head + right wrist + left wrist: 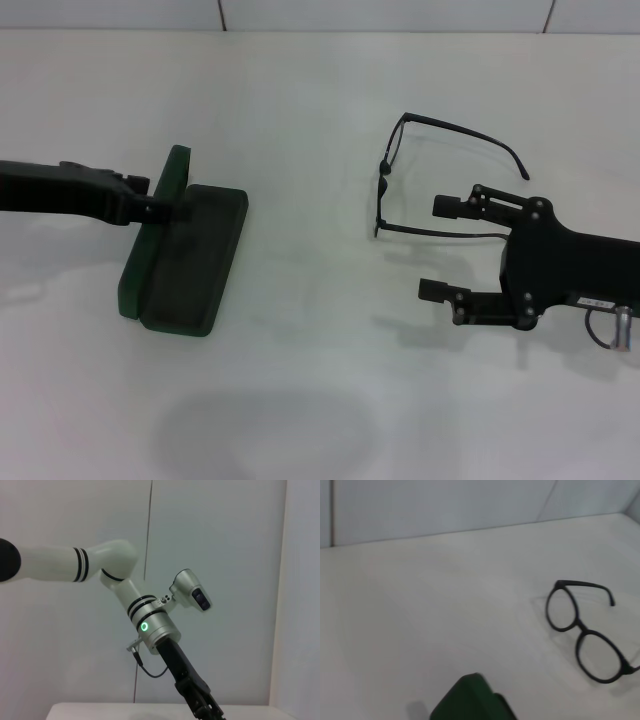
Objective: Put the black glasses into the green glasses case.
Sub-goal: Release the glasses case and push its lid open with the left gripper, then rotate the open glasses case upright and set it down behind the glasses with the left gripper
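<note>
The green glasses case (195, 260) lies open at the table's left, its lid raised along the left side; one corner of the case (470, 700) shows in the left wrist view. My left gripper (168, 208) reaches in from the left and meets the raised lid. The black glasses (382, 190) rest unfolded right of centre, lenses facing the case, and the glasses (580, 627) appear again in the left wrist view. My right gripper (430, 247) is open just right of the glasses. The near temple arm runs between its two fingers. The right wrist view shows neither glasses nor case.
The white table (300, 380) stretches bare between the case and the glasses and along the front. A pale wall (400, 12) bounds the far edge. The right wrist view shows my left arm (150, 625) against the wall.
</note>
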{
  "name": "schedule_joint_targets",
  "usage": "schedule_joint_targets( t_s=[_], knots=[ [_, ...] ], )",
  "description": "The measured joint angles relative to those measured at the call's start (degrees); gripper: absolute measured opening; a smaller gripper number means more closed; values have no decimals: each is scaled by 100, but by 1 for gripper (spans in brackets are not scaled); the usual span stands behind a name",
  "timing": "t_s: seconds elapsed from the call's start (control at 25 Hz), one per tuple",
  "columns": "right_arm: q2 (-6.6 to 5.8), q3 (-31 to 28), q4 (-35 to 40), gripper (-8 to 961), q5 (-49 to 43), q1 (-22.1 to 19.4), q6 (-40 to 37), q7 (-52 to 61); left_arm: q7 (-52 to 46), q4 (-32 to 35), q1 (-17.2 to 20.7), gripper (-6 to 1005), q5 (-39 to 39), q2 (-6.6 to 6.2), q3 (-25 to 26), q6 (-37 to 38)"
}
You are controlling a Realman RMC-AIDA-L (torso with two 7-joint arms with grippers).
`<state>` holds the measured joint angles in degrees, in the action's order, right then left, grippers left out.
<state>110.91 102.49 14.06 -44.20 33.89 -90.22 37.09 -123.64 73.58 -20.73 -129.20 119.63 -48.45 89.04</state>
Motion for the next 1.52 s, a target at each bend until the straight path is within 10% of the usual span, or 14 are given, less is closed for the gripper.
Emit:
schedule_joint_targets(
  t_s=[0.4,1.52],
  knots=[
    [3,28,1,810,0,37,60,-32,-215,-33,13,739,-316,2,-75,-249],
    [-3,22,0,810,-158,-83,-23,-46,-611,40,-466,206,-638,-122,-568,-589]
  ],
)
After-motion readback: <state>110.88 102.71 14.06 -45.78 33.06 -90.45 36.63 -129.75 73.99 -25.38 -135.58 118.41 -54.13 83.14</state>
